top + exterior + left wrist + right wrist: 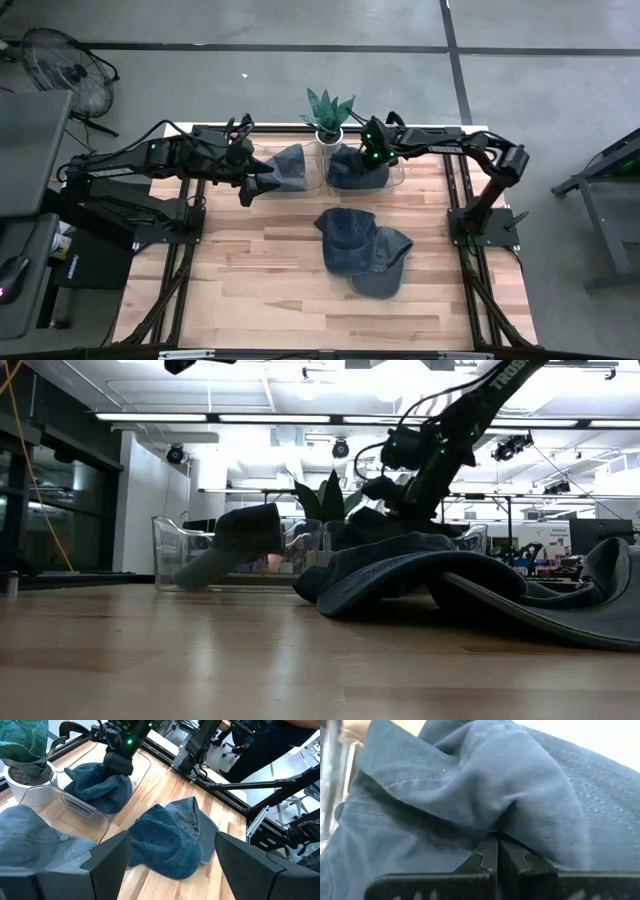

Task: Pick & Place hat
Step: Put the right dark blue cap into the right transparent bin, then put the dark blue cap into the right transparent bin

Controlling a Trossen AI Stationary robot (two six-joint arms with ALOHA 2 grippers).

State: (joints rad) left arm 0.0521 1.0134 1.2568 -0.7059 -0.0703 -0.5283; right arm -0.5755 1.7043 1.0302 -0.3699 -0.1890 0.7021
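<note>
A dark blue hat sits in a clear bin at the table's far side, beside a potted plant. My right gripper is down on it from above, shut on its cloth. A light denim hat lies at a second clear bin left of the plant. My left gripper hovers open just left of it; I cannot see it touching the hat. Two more hats lie mid-table: a dark blue one overlapping a grey-green one. My right gripper pinches a raised fold of the dark blue hat's cloth between its two shut fingers. It comes from above, slanting down from the table's right. The hat rests in the clear bin, bunched up around the fingers.
The plant's white pot stands between the two bins at the far edge. Bare wood table lies near and left of the two mid-table hats. A fan and frames stand off the table.
</note>
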